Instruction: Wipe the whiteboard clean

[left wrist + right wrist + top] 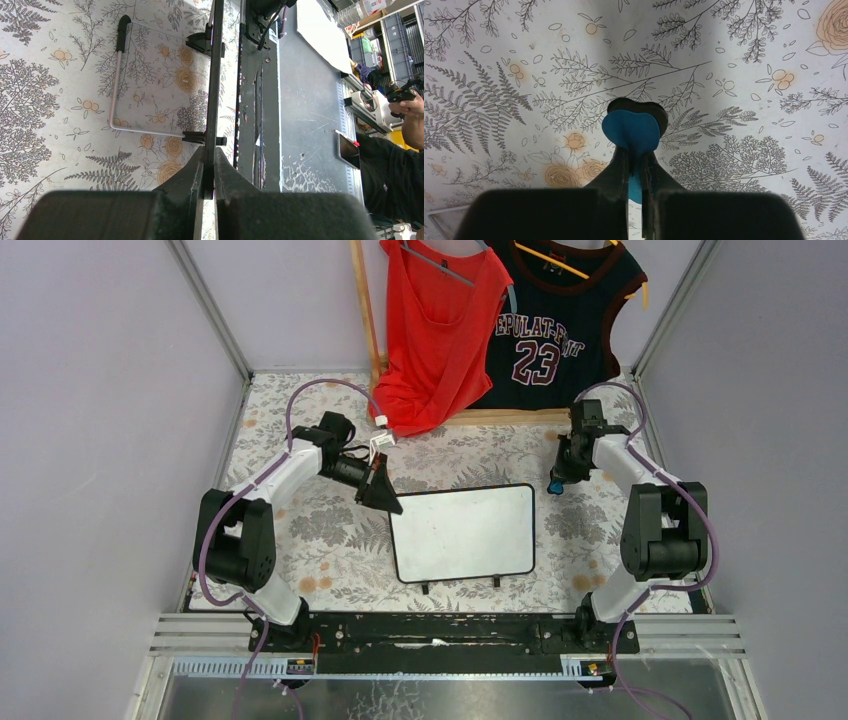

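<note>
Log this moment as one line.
left claw: shut on edge of white rectangular black-framed whiteboard | right claw: shut on blue rounded pad | board face: no marks visible

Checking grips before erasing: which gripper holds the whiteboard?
The left gripper, shut on the whiteboard's frame; the right gripper grips a blue pad instead.

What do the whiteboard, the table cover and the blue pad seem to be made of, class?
The whiteboard: smooth coated white panel, plain and even, in a thin black rim, likely plastic. The table cover: matte printed sheet with leaves and flowers, cloth or vinyl; unclear which. The blue pad: thin, flat, matte, perhaps felt or foam.
</note>
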Controlling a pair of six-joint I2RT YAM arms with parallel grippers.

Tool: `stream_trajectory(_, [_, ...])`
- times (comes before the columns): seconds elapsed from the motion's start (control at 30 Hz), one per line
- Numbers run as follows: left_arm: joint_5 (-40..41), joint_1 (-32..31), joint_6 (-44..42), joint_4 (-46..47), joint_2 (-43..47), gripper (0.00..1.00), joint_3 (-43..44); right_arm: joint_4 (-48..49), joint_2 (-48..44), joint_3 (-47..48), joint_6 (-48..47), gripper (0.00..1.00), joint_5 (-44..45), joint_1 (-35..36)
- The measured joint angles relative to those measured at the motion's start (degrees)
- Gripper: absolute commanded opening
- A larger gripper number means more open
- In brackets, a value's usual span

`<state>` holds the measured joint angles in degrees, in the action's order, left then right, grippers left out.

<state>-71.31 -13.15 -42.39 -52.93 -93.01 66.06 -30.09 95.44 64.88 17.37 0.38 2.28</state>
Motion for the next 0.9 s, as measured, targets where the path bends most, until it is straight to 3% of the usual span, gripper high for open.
stream_trajectory(0.47, [0.2,0.0,0.6,0.3,0.1,0.0,-0.1,2.0,0.9,-1.8,0.1,0.18,0.0,0.0])
stream_trajectory(0.67, [0.2,0.0,0.7,0.5,0.1,0.01,-0.1,2.7,3.0,-3.2,0.1,0.36,-0.1,0.0])
stream_trajectory(0.9, [0.2,0.0,0.8,0.6,0.1,0.04,-0.2,3.7,3.1,-4.2,0.0,0.47,-1.1,0.0])
